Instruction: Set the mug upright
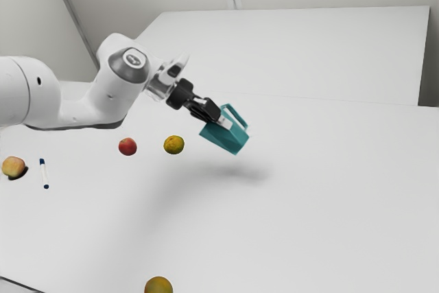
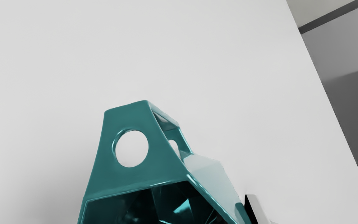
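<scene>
The teal mug (image 1: pixel 221 138) hangs tilted above the table in the exterior view, its shadow below it and its handle at its upper right side. My gripper (image 1: pixel 218 121) is shut on the mug at its upper left part. In the wrist view, the faceted mug (image 2: pixel 135 177) shows its dark open mouth toward the camera and a round hole in its handle. There my gripper (image 2: pixel 166 216) has one fingertip (image 2: pixel 256 210) against the mug's outer wall; the other is hidden.
A red apple (image 1: pixel 127 146) and an orange fruit (image 1: pixel 174 145) lie on the white table (image 1: pixel 329 204) below the arm. At the exterior view's left are a yellowish-red fruit (image 1: pixel 13 167) and a marker (image 1: pixel 44 173). Another fruit (image 1: pixel 159 286) sits at the bottom edge.
</scene>
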You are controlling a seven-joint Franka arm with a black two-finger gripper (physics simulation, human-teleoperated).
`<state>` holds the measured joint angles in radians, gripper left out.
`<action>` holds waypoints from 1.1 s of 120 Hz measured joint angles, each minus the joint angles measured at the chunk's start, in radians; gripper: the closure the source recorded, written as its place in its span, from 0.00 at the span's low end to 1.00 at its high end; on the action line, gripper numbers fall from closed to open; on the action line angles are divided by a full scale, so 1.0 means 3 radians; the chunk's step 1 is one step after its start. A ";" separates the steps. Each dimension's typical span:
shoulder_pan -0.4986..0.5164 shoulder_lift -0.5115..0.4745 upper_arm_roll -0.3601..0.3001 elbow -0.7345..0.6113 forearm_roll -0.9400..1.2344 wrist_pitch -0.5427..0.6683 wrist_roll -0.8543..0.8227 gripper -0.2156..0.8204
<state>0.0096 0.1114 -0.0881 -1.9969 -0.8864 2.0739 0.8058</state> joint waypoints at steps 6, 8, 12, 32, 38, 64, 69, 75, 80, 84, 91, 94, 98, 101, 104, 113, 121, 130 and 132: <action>0.0000 -0.0083 0.0000 0.0005 0.0318 -0.0041 -0.0105 0.96; 0.0000 -0.0108 0.0000 0.0005 0.0419 -0.0053 -0.0139 0.96; 0.0000 -0.0150 -0.0001 0.0006 0.0612 -0.0078 -0.0205 0.96; 0.0000 -0.0249 0.0000 0.0027 0.1523 -0.0172 -0.0542 0.97; 0.0005 -0.0268 0.0000 0.0027 0.1740 -0.0214 -0.0646 0.97; 0.0039 -0.0339 -0.0011 -0.0022 0.2460 -0.0330 -0.1081 0.97; 0.0061 -0.0372 -0.0029 -0.0067 0.2552 -0.0340 -0.1163 0.97; 0.0027 -0.0425 0.0013 -0.0135 0.2638 -0.0350 -0.1261 0.97; 0.0031 -0.0474 0.0016 -0.0193 0.2689 -0.0353 -0.1340 0.97; 0.0033 -0.0513 0.0015 -0.0246 0.2719 -0.0350 -0.1399 0.97; 0.0017 -0.0571 0.0013 -0.0315 0.2786 -0.0344 -0.1502 0.97; 0.0000 -0.0597 0.0012 -0.0346 0.2819 -0.0341 -0.1547 0.97; -0.0032 -0.0623 0.0011 -0.0383 0.2853 -0.0337 -0.1606 0.97; -0.0057 -0.0640 0.0011 -0.0414 0.2874 -0.0330 -0.1649 0.97; -0.0078 -0.0658 0.0011 -0.0455 0.2891 -0.0316 -0.1689 0.97; -0.0102 -0.0705 0.0010 -0.0598 0.2947 -0.0236 -0.1802 0.97; -0.0095 -0.0719 0.0009 -0.0672 0.3027 -0.0158 -0.1905 0.97; -0.0102 -0.0723 0.0009 -0.0769 0.3111 -0.0020 -0.2011 0.97; -0.0104 -0.0723 0.0009 -0.0789 0.3128 0.0014 -0.2033 0.97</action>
<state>-0.0217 -0.1056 -0.0854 -2.2336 0.0521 2.0782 0.1960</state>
